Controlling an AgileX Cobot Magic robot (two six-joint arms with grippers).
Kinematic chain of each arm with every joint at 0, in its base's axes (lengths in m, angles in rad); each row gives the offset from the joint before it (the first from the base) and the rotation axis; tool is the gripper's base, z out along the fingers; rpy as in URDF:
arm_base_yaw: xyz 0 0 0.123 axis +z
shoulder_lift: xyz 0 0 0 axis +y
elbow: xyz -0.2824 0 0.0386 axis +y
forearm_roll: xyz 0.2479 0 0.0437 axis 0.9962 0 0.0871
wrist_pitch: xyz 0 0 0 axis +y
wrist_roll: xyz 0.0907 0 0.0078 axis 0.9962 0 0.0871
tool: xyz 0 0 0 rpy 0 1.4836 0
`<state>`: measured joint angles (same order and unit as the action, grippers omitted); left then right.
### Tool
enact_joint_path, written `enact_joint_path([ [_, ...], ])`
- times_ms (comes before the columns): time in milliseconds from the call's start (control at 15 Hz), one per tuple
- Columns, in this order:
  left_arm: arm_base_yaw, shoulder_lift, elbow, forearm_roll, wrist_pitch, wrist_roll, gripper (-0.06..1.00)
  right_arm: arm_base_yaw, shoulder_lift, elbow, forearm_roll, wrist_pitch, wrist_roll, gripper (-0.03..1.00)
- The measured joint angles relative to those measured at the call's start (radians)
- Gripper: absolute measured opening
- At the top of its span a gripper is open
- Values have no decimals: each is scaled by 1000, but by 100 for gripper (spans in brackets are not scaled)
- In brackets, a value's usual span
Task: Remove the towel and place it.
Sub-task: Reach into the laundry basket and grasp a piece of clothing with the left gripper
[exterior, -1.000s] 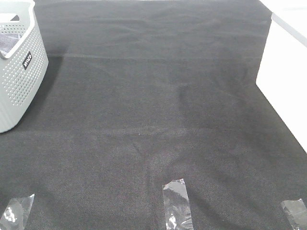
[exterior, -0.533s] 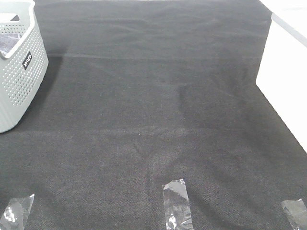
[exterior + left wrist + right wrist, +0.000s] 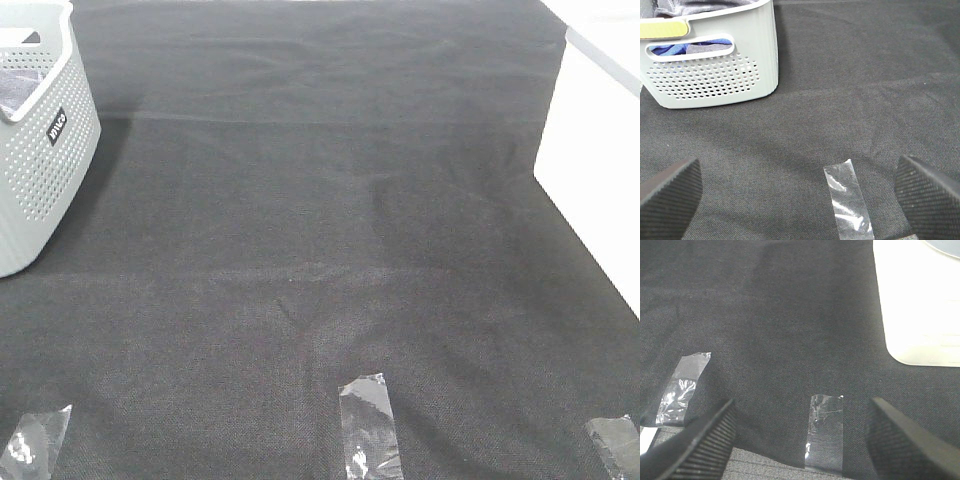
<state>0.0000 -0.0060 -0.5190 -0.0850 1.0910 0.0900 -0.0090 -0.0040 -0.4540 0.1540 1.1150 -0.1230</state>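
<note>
- Left tool point(image 3: 796, 172) is hanging fully open over the mat point(image 3: 850, 75), gripping nothing.
- Right tool point(image 3: 801, 406) is only partly open, also empty.
- Towel point(image 3: 710, 6) is lying in the basket point(image 3: 715, 87), well ahead of the left tool, touching neither tool.
- Tape point(image 3: 847, 200) is lying under the left tool's gap.

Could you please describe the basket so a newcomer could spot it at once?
A black mat fills the overhead view. At its far left corner stands a pale grey plastic basket with fabric inside. Unlike the plain white box on the right, its walls are dotted with holes.
</note>
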Motion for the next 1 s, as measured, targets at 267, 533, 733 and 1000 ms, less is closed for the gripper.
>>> enact_joint_path([
  [267,0,0,0,0,0,0,99,0,0,0,0,0,0,71],
  [533,0,25,-3,-1,1,2,99,0,0,0,0,0,0,71],
  [733,0,293,-198,-1,74,181,99,0,0,0,0,0,0,71],
  [1000,0,672,-508,44,122,428,99,0,0,0,0,0,0,71],
])
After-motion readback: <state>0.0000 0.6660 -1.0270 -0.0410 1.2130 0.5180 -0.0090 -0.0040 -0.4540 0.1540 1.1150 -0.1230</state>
